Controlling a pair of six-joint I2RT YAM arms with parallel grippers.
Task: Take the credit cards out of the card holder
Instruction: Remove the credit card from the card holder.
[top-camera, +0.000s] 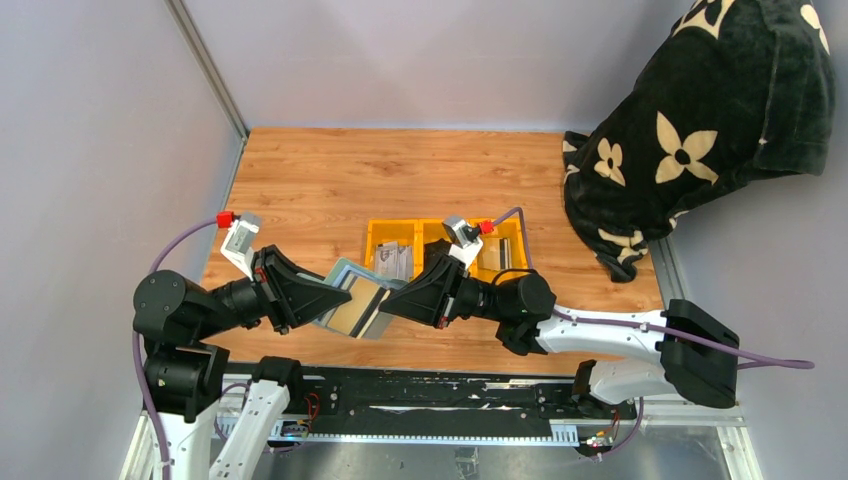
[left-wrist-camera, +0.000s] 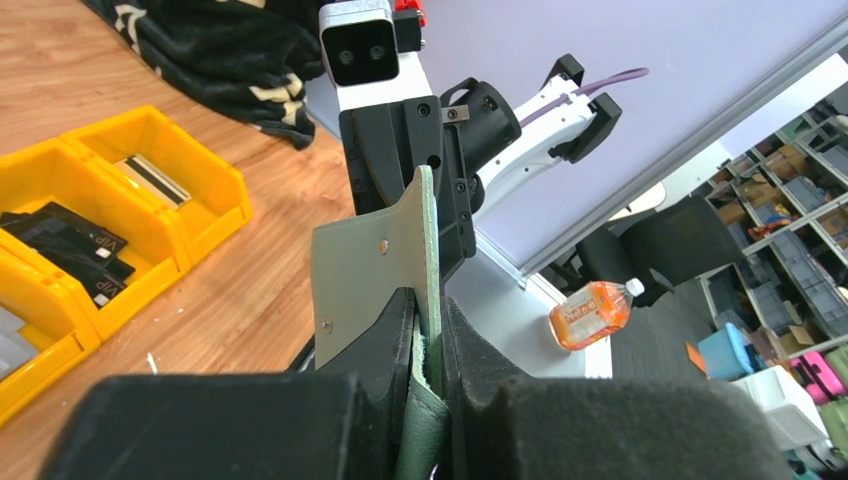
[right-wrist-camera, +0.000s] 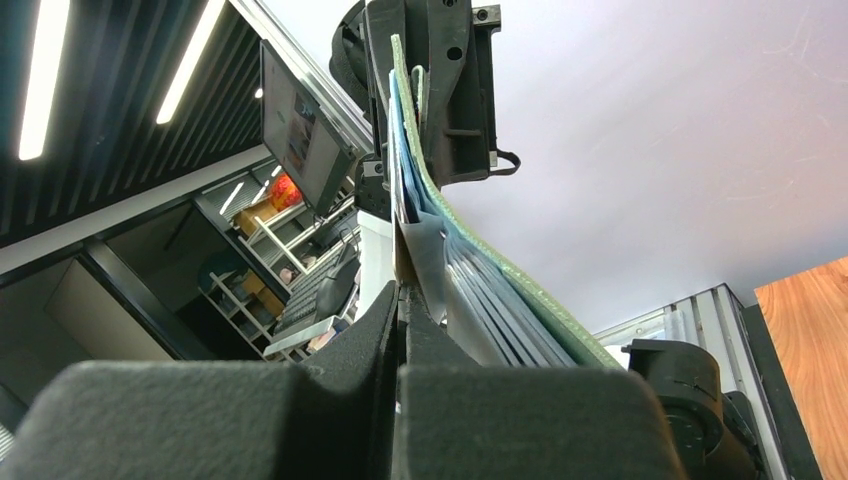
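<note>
The sage-green card holder (top-camera: 343, 273) hangs open above the table's front, between the two arms. My left gripper (top-camera: 335, 298) is shut on its edge; in the left wrist view the green flap (left-wrist-camera: 365, 265) stands up out of the closed left gripper (left-wrist-camera: 428, 340). My right gripper (top-camera: 388, 303) is shut on the edge of a tan credit card (top-camera: 357, 306) that sits in the holder. Seen from the right wrist, the right gripper (right-wrist-camera: 398, 300) pinches that thin card beside the blue-grey pockets (right-wrist-camera: 480, 285). More cards lie in the bin.
A yellow three-compartment bin (top-camera: 372, 232) stands behind the grippers with cards in it; dark cards (left-wrist-camera: 70, 250) fill one compartment. A black flower-patterned cloth (top-camera: 700, 130) is heaped at the back right. Grey walls close in the left and back.
</note>
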